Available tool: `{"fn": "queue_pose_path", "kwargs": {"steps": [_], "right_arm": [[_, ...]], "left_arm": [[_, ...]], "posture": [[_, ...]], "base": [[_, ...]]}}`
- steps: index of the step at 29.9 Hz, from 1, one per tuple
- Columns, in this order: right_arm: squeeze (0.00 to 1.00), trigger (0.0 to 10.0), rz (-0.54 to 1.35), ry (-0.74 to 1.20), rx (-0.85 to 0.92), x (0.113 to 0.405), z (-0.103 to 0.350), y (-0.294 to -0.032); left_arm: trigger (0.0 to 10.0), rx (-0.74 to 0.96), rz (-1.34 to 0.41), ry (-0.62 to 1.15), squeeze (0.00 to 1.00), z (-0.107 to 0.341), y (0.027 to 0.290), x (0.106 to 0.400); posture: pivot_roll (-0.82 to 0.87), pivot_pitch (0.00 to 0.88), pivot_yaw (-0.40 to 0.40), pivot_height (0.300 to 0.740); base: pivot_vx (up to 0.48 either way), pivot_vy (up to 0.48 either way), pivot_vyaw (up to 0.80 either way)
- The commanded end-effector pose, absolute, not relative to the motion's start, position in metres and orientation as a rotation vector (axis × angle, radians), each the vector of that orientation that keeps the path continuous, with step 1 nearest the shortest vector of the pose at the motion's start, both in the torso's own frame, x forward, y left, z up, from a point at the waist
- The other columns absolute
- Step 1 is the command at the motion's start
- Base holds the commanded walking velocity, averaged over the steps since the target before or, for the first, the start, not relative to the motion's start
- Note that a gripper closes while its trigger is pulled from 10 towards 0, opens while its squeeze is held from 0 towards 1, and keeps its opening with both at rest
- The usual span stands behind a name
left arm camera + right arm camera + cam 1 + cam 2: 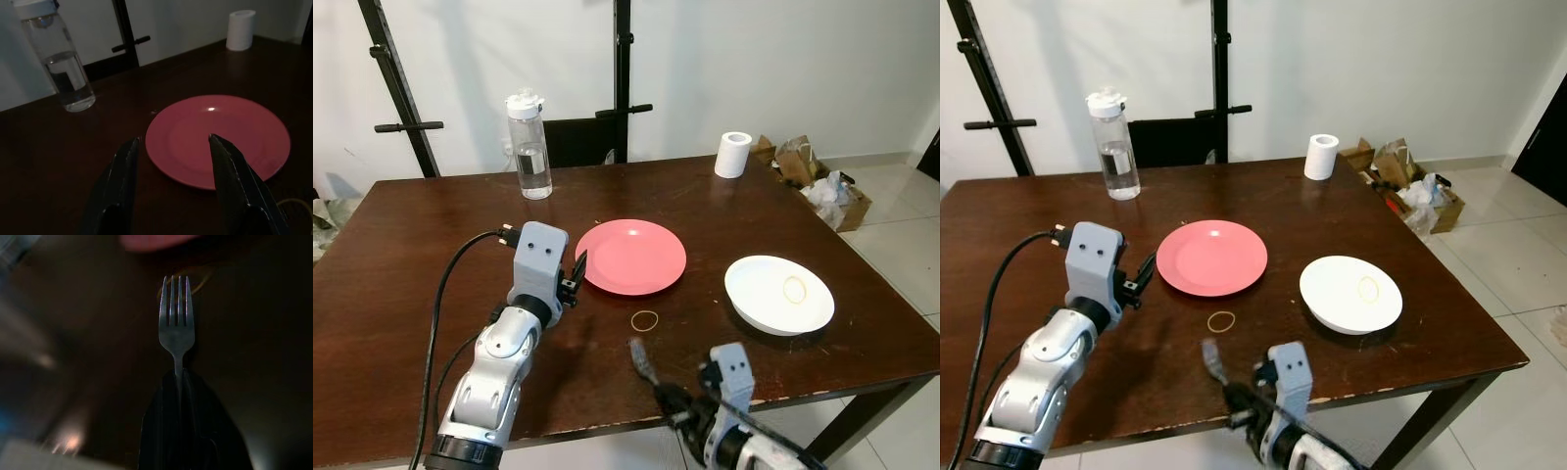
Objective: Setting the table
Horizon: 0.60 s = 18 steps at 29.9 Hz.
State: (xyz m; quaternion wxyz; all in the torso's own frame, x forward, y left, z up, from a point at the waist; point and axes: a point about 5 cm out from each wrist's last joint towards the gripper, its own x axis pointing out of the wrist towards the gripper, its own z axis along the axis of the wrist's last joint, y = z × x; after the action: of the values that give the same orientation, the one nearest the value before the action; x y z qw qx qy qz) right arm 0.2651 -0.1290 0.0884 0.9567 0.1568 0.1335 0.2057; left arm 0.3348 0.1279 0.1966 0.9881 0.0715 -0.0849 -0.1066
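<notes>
2 head views look forward and down from above the near edge of the dark table [411, 225], both showing the pink plate [631, 256], white bowl [777, 293] and water bottle [530, 145]. Left wrist view sits low and close, facing plate and bottle across the table. Right wrist view is very close, dark, blurred, looking along a fork [176, 328].

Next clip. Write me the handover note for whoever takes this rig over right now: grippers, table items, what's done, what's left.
Right gripper: jaws shut on the fork, held above the table's near edge.
Left gripper: jaws open, holding nothing, at the near-left rim of the pink plate.
White bowl sits right of the plate, water bottle and paper roll at the far side.
Done: plate and bowl out. Left: lay the fork beside the plate.
</notes>
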Motion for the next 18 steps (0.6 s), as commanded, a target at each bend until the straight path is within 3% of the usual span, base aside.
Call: {"fn": "queue_pose_path", "kwargs": {"steps": [1, 8, 9, 18], "right_arm": [[0.00, 10.0, 0.367, 0.262, 0.337, 0.268, 0.086, -0.133], [0.00, 10.0, 0.299, 0.234, 0.304, 0.280, 0.090, -0.138], [0.00, 10.0, 0.270, 0.229, 0.274, 0.284, 0.090, -0.142], [0.00, 10.0, 0.191, 0.166, 0.259, 0.297, 0.099, -0.152]], "left_arm": [[10.0, 0.159, -0.186, -0.142, 0.00, 0.193, 0.137, 0.338], [10.0, 0.252, -0.270, -0.146, 0.00, 0.208, 0.157, 0.345], [10.0, 0.291, -0.368, -0.123, 0.00, 0.210, 0.164, 0.342], [10.0, 0.258, -0.707, 0.022, 0.00, 0.193, 0.164, 0.312]], "posture": [[0.04, 0.038, 0.086, 0.740], [0.06, 0.058, 0.088, 0.740], [0.06, 0.064, 0.088, 0.740], [0.07, 0.091, 0.088, 0.740]], "base": [[0.000, 0.000, 0.00], [0.000, 0.000, 0.00], [0.000, 0.000, 0.00], [0.000, 0.000, 0.00]]}}
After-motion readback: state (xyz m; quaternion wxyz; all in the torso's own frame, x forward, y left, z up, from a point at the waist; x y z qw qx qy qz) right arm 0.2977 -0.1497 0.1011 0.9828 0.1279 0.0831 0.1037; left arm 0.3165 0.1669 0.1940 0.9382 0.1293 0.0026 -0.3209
